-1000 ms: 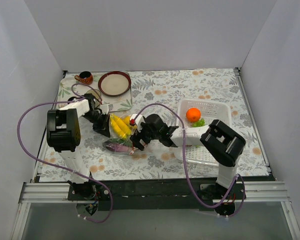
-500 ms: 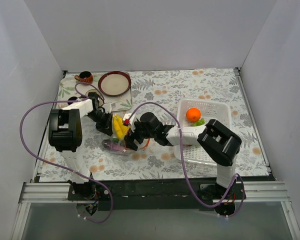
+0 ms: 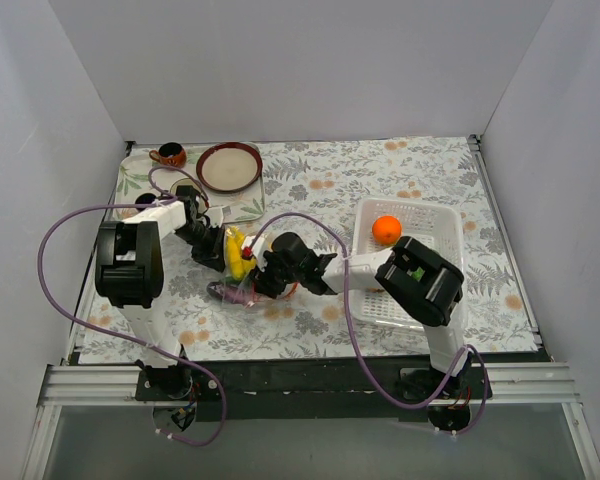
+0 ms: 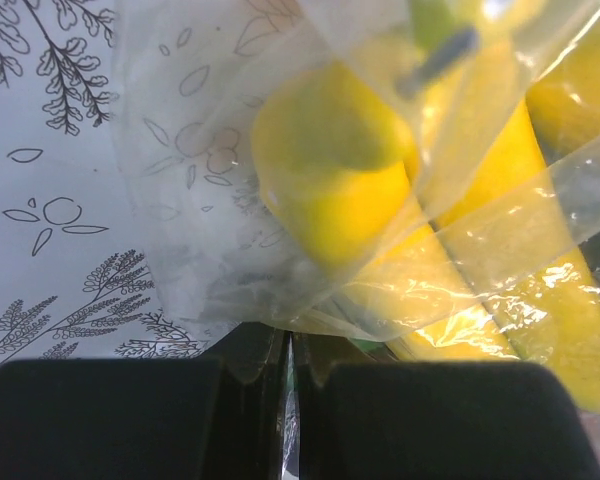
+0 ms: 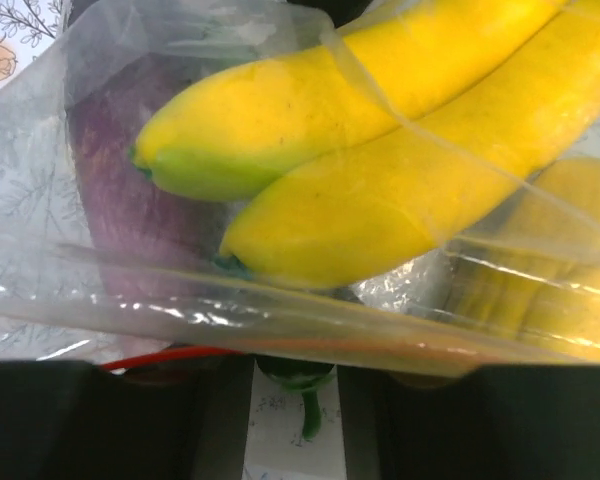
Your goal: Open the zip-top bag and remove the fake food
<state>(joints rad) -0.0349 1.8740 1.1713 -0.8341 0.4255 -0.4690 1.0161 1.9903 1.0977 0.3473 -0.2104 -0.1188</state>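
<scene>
The zip-top bag lies at the table's middle left, clear plastic with yellow bananas and a dark purple piece of the fake food inside. My left gripper is shut on a fold of the bag's film, and the bananas show just beyond it. My right gripper is at the bag's right edge. The orange-red zip strip runs across its fingertips. Its jaws stand apart, with a green stem in the gap. An orange sits in the white basket.
A brown bowl and a small brown cup stand on a tray at the back left. The basket lies to the right, under my right arm. White walls close in the left, right and back sides.
My right gripper has moved left up to the bag's edge and its jaws have narrowed. The left gripper has kept its hold on the bag, which has shifted slightly.
</scene>
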